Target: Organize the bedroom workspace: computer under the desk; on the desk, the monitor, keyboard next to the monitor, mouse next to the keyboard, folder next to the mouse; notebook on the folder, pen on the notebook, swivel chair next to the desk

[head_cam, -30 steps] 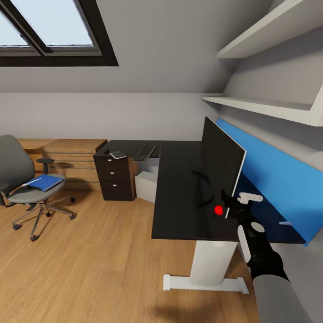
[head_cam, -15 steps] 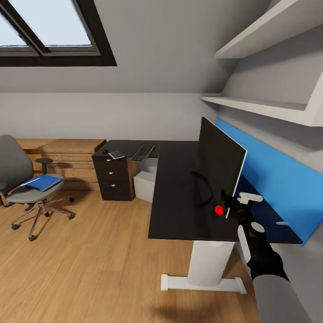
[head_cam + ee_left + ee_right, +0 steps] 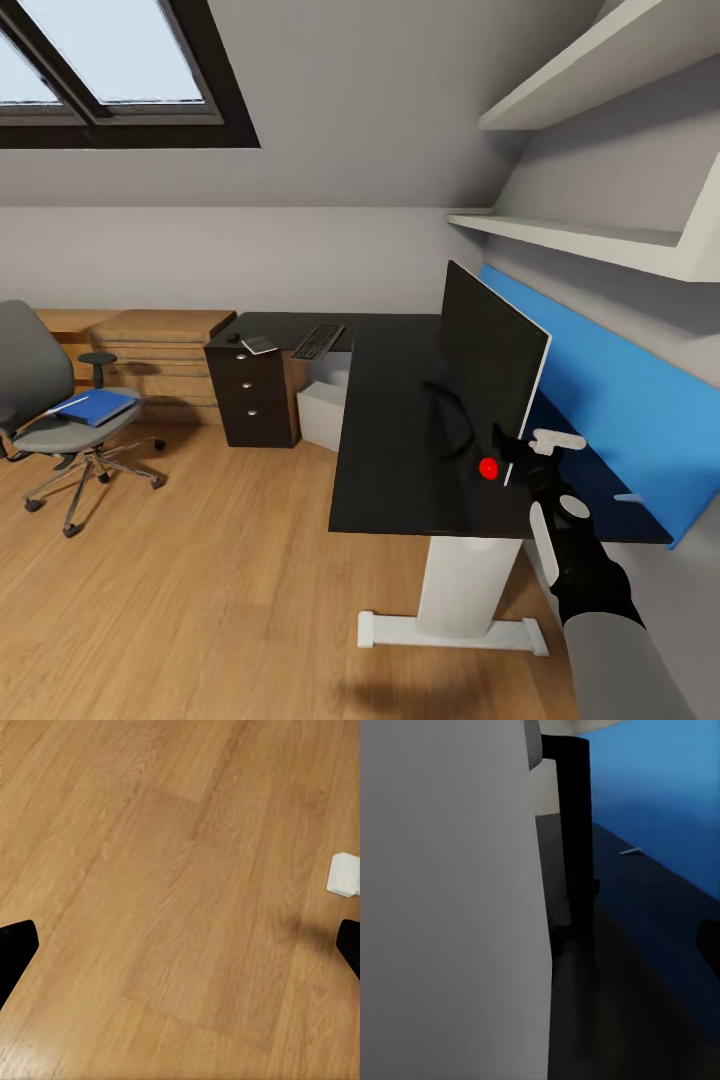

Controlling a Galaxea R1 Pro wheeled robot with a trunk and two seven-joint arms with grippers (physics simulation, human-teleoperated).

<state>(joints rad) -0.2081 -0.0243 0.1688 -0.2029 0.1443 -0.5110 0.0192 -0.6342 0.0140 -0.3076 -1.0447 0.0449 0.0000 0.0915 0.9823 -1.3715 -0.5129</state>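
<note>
The black monitor [image 3: 490, 375] stands on the glossy black desk [image 3: 395, 440], its grey back [image 3: 442, 900] close to the right wrist camera. My right gripper [image 3: 526, 444] is open at the monitor's near lower corner by the red dot. The keyboard [image 3: 319, 341], notebook [image 3: 262, 345] and mouse [image 3: 234, 338] lie at the desk's far end. Behind the monitor the pen [image 3: 630, 497] lies on the desk. The blue folder [image 3: 96, 407] rests on the swivel chair [image 3: 40, 385]. The grey computer [image 3: 322, 412] sits under the desk. My left gripper [image 3: 180, 949] hangs open over the floor.
A blue upright panel [image 3: 610, 400] backs the desk, with white shelves [image 3: 580, 240] above it. The black drawer unit [image 3: 255, 395] and a light-wood chest [image 3: 160, 350] stand at the far wall. The desk's white foot [image 3: 345, 874] lies near my left gripper.
The whole view slid slightly left a second ago, so the camera moved. My right gripper stayed open at the monitor's corner. Nothing differs over the last half second.
</note>
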